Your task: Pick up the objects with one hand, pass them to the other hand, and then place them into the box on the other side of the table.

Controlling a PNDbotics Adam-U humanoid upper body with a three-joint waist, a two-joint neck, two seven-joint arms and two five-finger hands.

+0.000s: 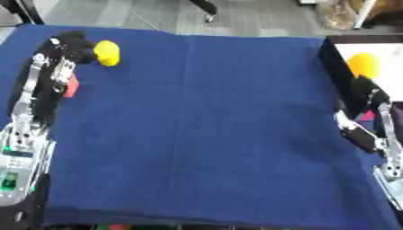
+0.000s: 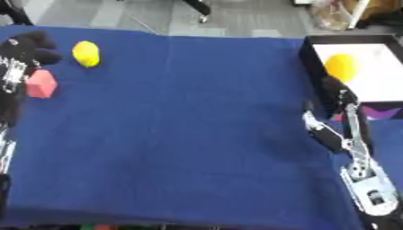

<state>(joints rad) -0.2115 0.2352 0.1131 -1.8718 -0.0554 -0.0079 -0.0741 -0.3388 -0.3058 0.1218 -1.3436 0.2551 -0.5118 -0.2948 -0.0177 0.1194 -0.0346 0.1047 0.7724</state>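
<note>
The box (image 2: 313,58) holds an orange ball (image 2: 341,66); both hands' (image 2: 337,92) fingers hang apart, empty.

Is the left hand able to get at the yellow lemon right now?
Probably yes. The left hand sits just beside the lemon on the blue cloth, with nothing between them. The pink block lies nearer the robot, off that path.

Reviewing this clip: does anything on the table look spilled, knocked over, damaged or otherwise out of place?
Nothing stands out. The yellow object and the red block lie on the blue cloth near the left hand. An orange object sits inside the box by the right hand. The cloth lies flat and nothing is spilled.
</note>
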